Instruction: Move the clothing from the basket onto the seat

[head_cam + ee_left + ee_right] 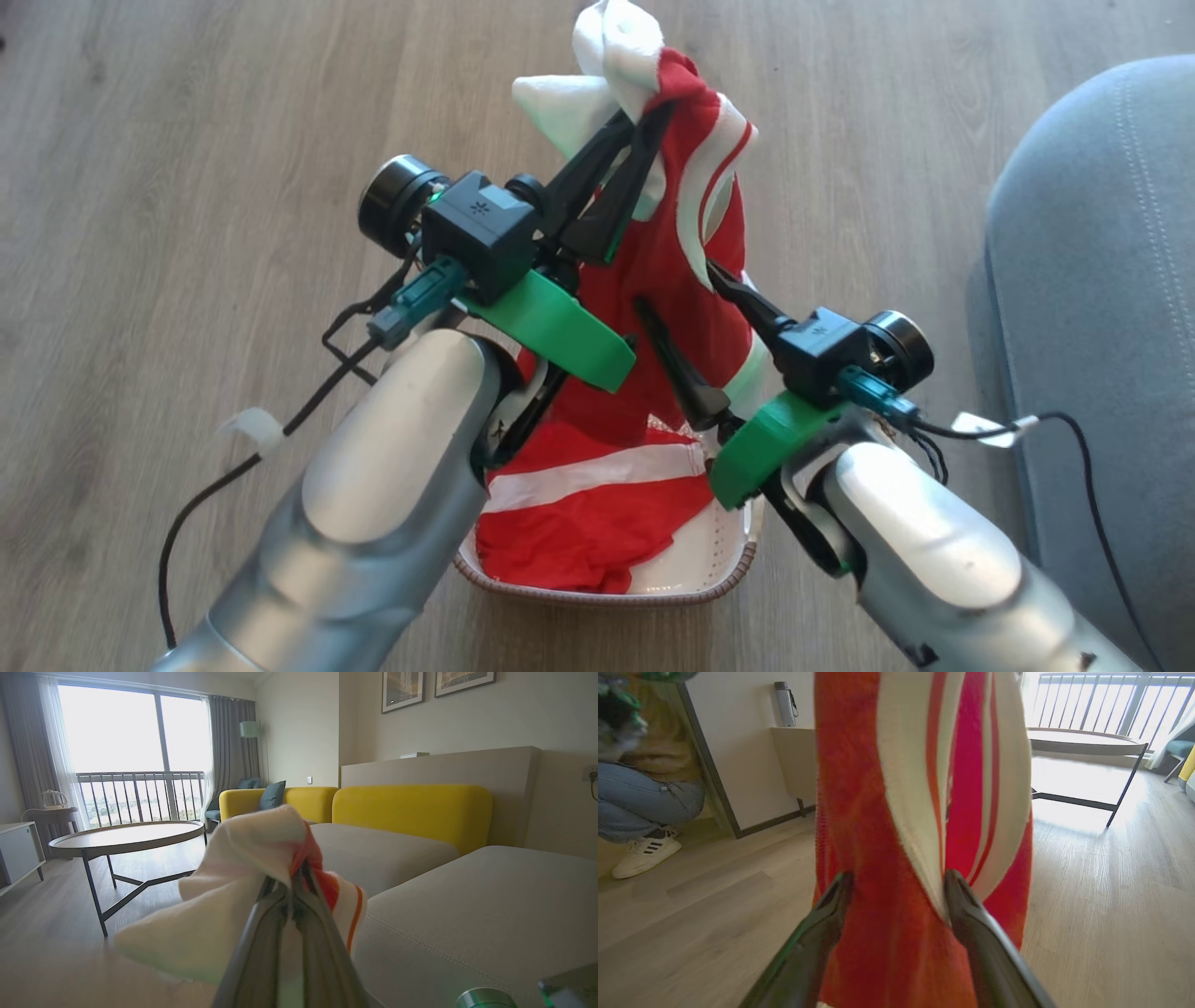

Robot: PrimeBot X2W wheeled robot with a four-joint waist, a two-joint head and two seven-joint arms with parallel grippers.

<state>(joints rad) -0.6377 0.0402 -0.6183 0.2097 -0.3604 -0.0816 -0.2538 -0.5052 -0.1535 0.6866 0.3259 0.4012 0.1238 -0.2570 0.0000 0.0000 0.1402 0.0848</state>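
1. The clothing is soft, light and floppy. It sags from any pinch, so a bunched fold or a trim edge looks like the surest place to hold. It is not fragile, though a trailing end could catch on the basket rim.
2. One red garment with white trim hangs above the basket, which stands on the wooden floor. More striped red cloth lies inside the basket. I cannot tell whether that is a separate piece.
3. The left hand is clamped on the garment's bunched white-and-red top and holds it up. In the left wrist view its fingers meet on the fold.
4. The right hand sits lower, its jaws spread fairly wide with the hanging cloth between them. The right wrist view shows the fabric filling the gap, but it is not pinched.
5. The seat lies to the robot's right, with bare floor between it and the basket.
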